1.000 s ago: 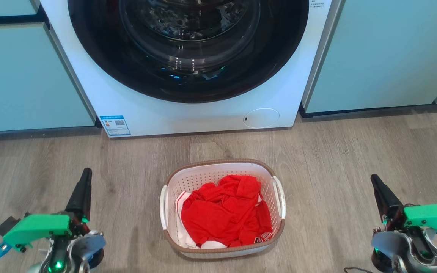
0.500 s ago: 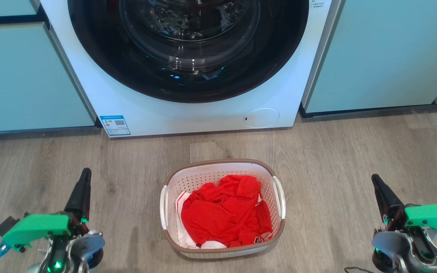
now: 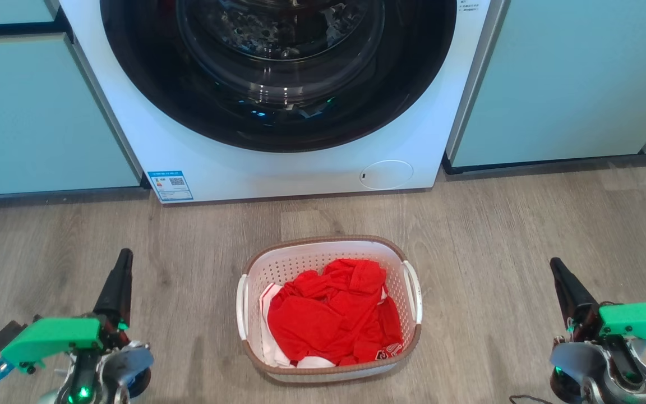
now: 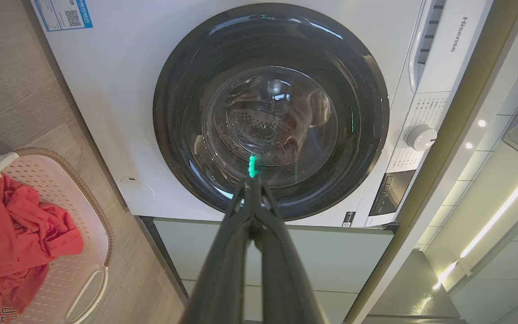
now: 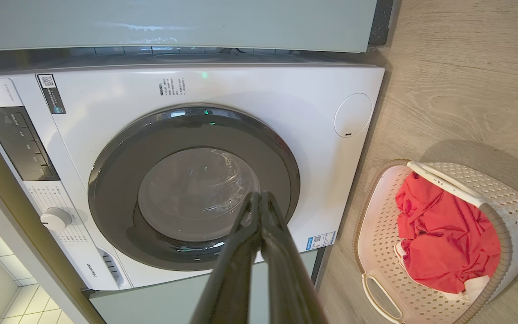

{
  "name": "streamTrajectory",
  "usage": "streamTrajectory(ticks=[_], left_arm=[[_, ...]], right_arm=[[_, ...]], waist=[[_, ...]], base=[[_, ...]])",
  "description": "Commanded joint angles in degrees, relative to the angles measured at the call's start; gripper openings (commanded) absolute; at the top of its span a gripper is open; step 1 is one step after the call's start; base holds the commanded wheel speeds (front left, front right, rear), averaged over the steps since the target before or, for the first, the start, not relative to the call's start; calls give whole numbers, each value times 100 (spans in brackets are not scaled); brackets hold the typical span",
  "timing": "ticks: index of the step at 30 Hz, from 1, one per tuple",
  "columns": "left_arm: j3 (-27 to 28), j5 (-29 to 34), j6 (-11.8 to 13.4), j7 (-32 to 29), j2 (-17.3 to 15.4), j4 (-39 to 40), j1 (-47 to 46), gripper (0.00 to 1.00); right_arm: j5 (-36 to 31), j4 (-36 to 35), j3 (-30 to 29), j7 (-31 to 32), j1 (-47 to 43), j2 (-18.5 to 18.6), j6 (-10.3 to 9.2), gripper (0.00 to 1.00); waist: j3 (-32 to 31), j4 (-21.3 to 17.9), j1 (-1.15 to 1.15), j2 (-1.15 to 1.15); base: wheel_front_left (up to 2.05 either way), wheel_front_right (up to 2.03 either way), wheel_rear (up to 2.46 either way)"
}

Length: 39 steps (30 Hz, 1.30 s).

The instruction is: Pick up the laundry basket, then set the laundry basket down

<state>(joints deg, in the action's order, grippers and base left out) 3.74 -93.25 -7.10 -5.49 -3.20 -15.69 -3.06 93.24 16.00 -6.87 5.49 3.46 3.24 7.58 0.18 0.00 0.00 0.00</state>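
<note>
laundry basket (image 3: 312, 261): parked upright on the wood floor (image 3: 497, 235) right out front of the washing machine (image 3: 300, 168), roughly centred under its door (image 3: 278, 73). There's a strip of bare floor between basket and machine, so they're not touching.

what's in it: a red garment (image 3: 328, 314) all bunched up, with a bit of white cloth (image 3: 271, 345) peeking out on the side away from the machine.

handles: one white handle per side, the left one (image 3: 241, 306) and the right one (image 3: 414, 297), nothing on either.

my left gripper (image 3: 123, 264): fingers pressed together, holding nothing. It's pointing at the machine from out front of its left corner, well apart from the basket.

my right gripper (image 3: 558, 275): same deal, fingers together and empty. It sits out past the machine's right edge, also well clear of the basket.

machine details: white front-loader with a dark round door that's closed. There's a blue sticker (image 3: 170, 186) at its lower left and a round flap (image 3: 386, 174) at its lower right.

either side of the machine: pale green cabinet fronts (image 3: 553, 78).
</note>
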Motion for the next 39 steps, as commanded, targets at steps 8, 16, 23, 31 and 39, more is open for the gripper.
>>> streamTrajectory(ticks=[8,16,23,31,39], left_arm=[[201,44,-38,-38,-25,168,-306,0],[210,52,-38,-45,-19,168,-306,0],[217,57,-38,-51,-14,167,-307,0],[224,63,-38,-56,-9,167,-308,0],[230,69,-38,-62,-5,167,-308,0]], right_arm=[[-56,-201,97,50,266,11,-9,0],[-62,-201,90,56,267,6,-9,0],[-67,-200,84,61,267,2,-9,0],[-72,-200,78,66,268,-2,-9,0],[-77,-200,72,70,268,-6,-9,0]], waist=[[0,0,0,0],[0,0,0,0],[0,0,0,0],[0,0,0,0],[0,0,0,0]], base=[[0,0,0],[0,0,0],[0,0,0],[0,0,0],[0,0,0]])
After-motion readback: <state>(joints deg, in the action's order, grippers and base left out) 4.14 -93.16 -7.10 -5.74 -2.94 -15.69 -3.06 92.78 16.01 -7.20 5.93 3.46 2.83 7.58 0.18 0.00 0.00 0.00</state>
